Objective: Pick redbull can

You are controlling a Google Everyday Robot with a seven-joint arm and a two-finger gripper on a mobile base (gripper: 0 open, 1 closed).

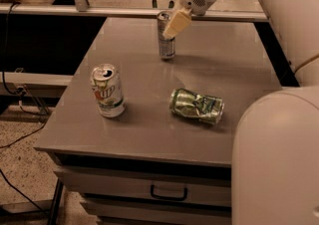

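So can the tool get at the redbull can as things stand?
Probably yes: the tool hangs at the redbull can, by its top; the soda can and crushed can sit apart, nearer the front.

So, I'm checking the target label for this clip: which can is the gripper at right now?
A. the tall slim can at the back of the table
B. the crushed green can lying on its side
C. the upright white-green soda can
A: the gripper is up against the top of the redbull can at the back of the table, while the white-green soda can and the crushed green can sit apart from it, nearer the front.
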